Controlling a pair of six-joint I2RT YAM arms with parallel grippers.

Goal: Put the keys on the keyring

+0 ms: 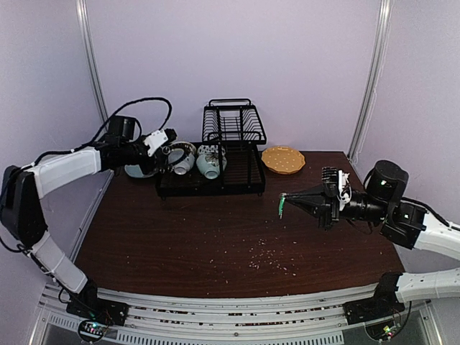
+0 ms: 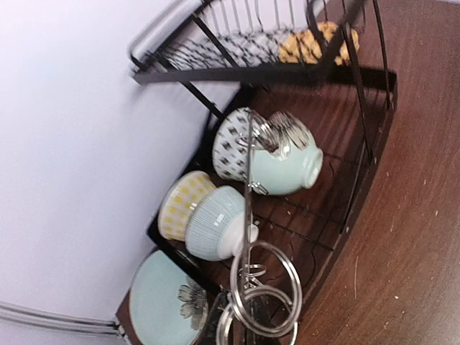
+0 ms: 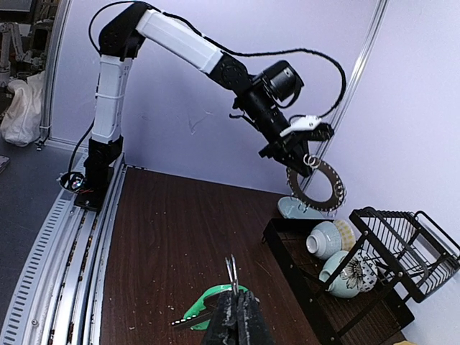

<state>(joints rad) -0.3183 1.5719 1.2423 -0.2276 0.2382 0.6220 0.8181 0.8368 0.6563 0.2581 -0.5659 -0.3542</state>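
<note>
So the left fingers are clamped on the keyring, which dangles just under them above one end of the rack, while the right fingers pinch the green key poking past their tips over the tabletop.

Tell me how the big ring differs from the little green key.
The keyring is far bigger than the key. The keyring is dark grey, fringed with silvery wire loops; the key has a bright green head. The keyring hangs by the dish rack at the far left; the key is over the table's right side. Shared: the left pincer and right pincer each hold one in the air.
</note>
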